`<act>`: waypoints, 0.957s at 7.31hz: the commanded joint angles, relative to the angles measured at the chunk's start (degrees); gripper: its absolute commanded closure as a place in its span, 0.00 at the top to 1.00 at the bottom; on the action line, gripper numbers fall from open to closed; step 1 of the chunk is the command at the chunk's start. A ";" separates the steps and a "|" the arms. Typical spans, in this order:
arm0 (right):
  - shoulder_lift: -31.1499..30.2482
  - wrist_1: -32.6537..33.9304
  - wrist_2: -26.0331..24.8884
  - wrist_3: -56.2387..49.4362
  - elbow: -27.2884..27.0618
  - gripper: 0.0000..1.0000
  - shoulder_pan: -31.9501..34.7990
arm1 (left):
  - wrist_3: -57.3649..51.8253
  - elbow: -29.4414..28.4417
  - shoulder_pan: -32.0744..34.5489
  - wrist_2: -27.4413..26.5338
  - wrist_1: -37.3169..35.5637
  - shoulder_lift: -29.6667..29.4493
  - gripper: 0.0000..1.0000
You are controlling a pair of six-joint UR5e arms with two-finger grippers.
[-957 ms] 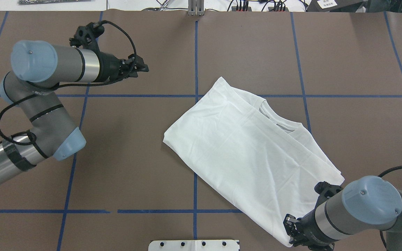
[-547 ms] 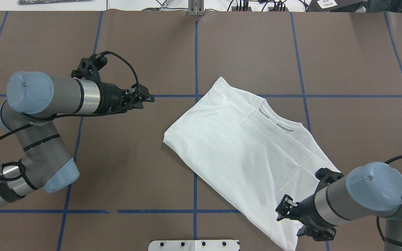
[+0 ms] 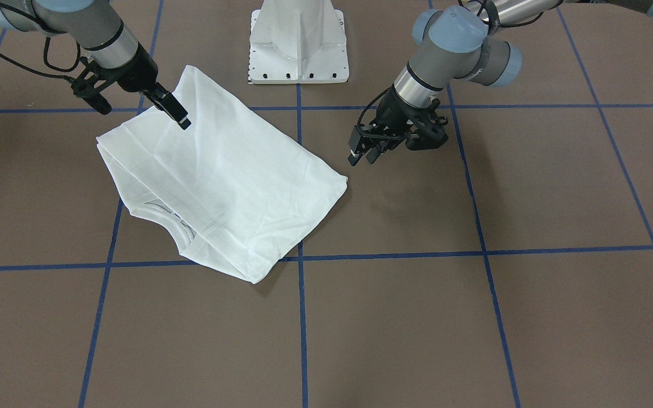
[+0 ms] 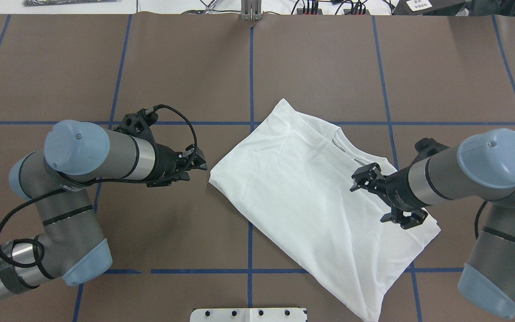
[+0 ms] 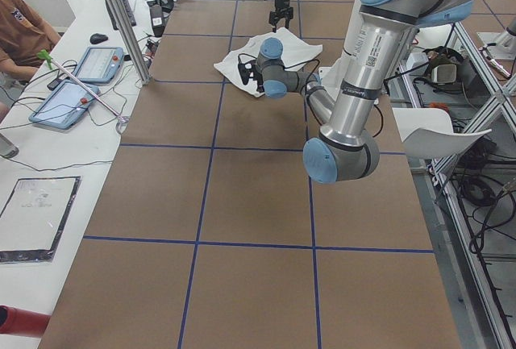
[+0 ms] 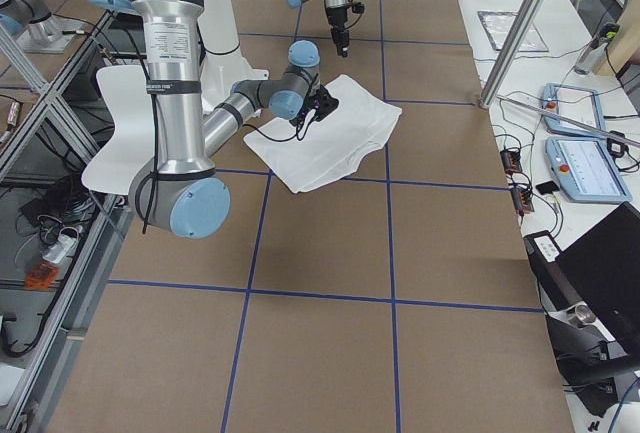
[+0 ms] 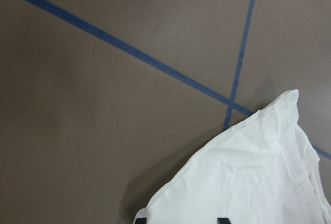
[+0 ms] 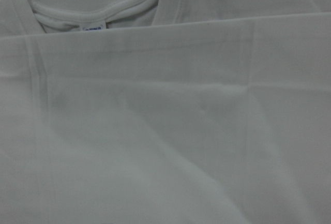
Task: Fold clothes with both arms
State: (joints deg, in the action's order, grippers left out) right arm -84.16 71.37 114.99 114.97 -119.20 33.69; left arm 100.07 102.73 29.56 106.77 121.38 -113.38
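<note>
Folded T-shirt (image 4: 311,197); right gripper (image 4: 369,202) agape above it; left gripper (image 4: 198,163) beside

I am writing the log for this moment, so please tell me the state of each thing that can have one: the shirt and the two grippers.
T-shirt: folded, lying flat on the table, no part lifted.
Left gripper: open, empty, beside the shirt's corner and apart from it.
Right gripper: above the shirt near its edge; it is wide open.
</note>
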 commanded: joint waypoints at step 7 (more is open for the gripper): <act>1.81 0.09 -0.03 -2.82 3.97 1.00 2.08 | 1.00 -6.32 -3.37 -4.20 -2.29 -5.18 0.57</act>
State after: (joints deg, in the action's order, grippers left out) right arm -82.35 71.45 114.96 112.15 -115.37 35.93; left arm 101.00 96.65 26.23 102.62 119.02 -117.91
